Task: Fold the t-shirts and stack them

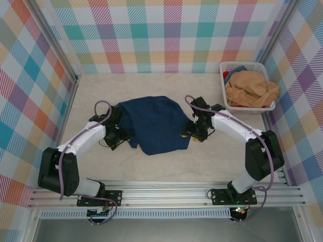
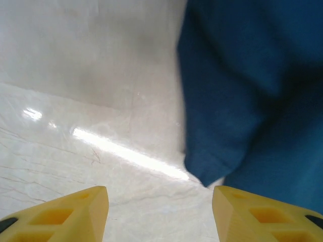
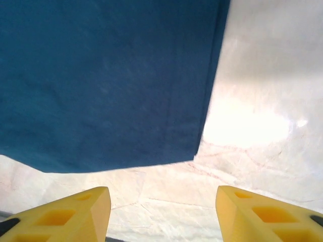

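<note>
Left claw [image 2: 160, 196] and right claw [image 3: 162, 194] gape empty beside the rumpled navy cloth t-shirt [image 1: 156, 123] (best pinch matching hem corners evenly).

You have a white slotted basket [image 1: 225, 68] sitting in the far right corner of the pale marbled surface [image 1: 96, 91]. Plaid walls [image 1: 166, 35] rise just behind and beside the basket. A metal rail [image 1: 166, 194] runs well apart from it, along the near edge.

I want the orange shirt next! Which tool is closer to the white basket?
Right. The right tool sits right of the navy shirt, nearer the basket; the left tool sits left of the shirt.
</note>
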Robot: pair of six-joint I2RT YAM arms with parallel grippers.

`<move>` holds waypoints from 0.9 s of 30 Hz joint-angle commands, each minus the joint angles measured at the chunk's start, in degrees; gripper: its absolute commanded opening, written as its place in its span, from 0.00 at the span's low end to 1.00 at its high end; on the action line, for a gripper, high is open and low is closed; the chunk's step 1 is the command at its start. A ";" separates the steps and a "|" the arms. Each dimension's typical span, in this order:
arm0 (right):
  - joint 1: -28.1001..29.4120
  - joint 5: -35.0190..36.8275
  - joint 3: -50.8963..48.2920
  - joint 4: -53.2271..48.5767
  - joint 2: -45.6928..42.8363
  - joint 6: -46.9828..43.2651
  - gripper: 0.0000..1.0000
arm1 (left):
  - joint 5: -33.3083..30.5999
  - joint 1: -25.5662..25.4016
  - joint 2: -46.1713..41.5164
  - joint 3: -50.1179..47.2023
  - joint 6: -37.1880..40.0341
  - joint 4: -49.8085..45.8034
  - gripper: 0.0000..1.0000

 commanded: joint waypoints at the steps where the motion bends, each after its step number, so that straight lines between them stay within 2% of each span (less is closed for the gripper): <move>1: 1.57 -5.50 -3.01 6.14 3.06 5.49 0.57 | 3.67 -0.23 3.53 0.72 -1.67 9.31 0.57; 6: 1.62 -4.29 -4.50 11.77 7.89 6.80 0.53 | 2.29 -0.25 10.48 2.28 0.70 10.80 0.53; 9: 1.68 -4.08 -2.42 13.29 11.65 6.89 0.45 | 2.67 -0.23 13.19 2.52 1.52 13.73 0.48; 11: 1.86 -3.18 -1.27 13.32 13.39 7.06 0.35 | 2.68 -0.26 15.39 3.41 1.87 14.43 0.33; 14: 1.90 -0.32 0.72 11.28 13.72 6.41 0.11 | 0.38 -0.19 16.33 4.46 2.72 14.38 0.10; 15: 1.86 0.81 1.27 10.59 13.09 6.01 0.06 | -0.98 -0.15 15.93 5.04 3.04 13.67 0.02; 16: 1.85 2.71 2.05 9.12 11.55 5.34 0.01 | -2.40 0.02 14.87 5.74 3.27 12.86 0.00; 17: 1.86 4.27 2.72 7.92 10.10 4.72 0.00 | -3.48 0.10 13.51 6.53 3.62 12.01 0.00; 21: 1.75 9.59 6.21 1.40 3.29 1.16 0.00 | -7.04 0.20 5.33 9.83 3.98 6.25 0.00; 27: 0.57 11.03 11.05 -7.14 -4.25 -2.61 0.00 | -12.01 0.21 -5.69 12.15 4.11 -6.73 0.00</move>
